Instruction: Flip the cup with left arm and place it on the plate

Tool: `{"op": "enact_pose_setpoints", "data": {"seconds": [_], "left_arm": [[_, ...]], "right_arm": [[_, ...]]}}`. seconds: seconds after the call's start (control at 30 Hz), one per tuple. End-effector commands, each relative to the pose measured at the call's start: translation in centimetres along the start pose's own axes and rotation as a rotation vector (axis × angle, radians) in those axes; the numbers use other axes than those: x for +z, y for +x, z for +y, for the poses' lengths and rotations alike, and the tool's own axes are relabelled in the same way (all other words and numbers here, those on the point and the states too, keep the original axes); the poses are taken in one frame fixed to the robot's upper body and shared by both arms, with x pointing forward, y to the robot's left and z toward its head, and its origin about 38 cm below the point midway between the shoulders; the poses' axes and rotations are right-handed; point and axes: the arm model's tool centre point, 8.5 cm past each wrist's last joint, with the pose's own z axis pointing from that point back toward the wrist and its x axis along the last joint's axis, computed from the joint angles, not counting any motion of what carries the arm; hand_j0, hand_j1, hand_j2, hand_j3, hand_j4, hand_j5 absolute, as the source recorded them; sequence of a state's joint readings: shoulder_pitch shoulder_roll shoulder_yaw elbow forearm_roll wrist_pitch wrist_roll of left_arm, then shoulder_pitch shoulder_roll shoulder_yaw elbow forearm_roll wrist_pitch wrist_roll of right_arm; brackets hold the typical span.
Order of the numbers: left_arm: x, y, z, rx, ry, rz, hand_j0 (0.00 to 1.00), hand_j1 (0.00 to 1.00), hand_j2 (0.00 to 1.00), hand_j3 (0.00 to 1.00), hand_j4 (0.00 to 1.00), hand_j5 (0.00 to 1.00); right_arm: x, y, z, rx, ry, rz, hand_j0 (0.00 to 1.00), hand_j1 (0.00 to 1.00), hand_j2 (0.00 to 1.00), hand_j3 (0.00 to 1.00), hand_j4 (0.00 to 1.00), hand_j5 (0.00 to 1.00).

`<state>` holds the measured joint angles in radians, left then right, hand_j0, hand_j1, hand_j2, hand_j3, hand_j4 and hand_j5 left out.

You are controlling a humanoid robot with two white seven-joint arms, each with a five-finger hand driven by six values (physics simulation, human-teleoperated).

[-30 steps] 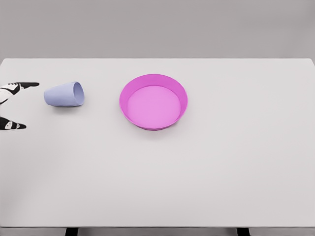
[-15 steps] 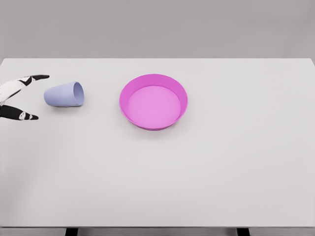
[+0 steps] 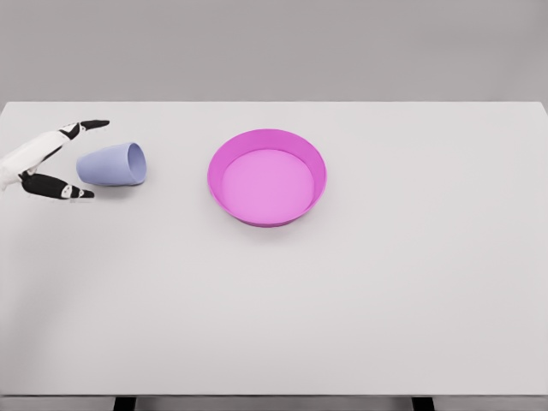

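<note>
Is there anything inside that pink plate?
Nothing: the pink plate shows only its bare floor. Its near wall hides nothing of note. The pale blue cup lies on its side on the table, to the plate's left, near the left hand.

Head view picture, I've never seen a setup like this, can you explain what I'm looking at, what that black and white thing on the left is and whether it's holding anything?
This is a simulator's render, seen from a camera on a humanoid robot's head, looking down at a white table. The black and white thing at the left edge is the robot's left hand, with its fingers spread and nothing in them. Just to its right a pale blue cup lies on its side, its mouth facing the round pink plate with a raised rim near the middle of the table. The spread fingers bracket the cup's closed end, but I cannot tell whether they touch it. The right arm is out of view.
</note>
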<state>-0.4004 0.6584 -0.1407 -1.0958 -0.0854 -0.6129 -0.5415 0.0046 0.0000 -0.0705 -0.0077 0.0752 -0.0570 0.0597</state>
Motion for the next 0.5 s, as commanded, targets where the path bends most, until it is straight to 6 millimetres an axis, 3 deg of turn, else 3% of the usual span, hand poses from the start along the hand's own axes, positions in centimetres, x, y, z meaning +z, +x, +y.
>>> {"op": "enact_pose_setpoints", "data": {"seconds": [0.0, 0.47], "left_arm": [[0.2, -1.0, -0.8, 0.037, 0.003, 0.025, 1.0, 1.0, 1.0, 1.0, 1.0, 1.0], [-2.8, 0.7, -1.6, 0.01, -0.039, -0.021, 1.0, 1.0, 1.0, 1.0, 1.0, 1.0]], "right_arm": [[0.0, 0.0, 0.0, 0.0, 0.0, 0.0, 1.0, 1.0, 1.0, 1.0, 1.0, 1.0], [0.0, 0.0, 0.0, 0.0, 0.0, 0.0, 1.0, 1.0, 1.0, 1.0, 1.0, 1.0]]}}
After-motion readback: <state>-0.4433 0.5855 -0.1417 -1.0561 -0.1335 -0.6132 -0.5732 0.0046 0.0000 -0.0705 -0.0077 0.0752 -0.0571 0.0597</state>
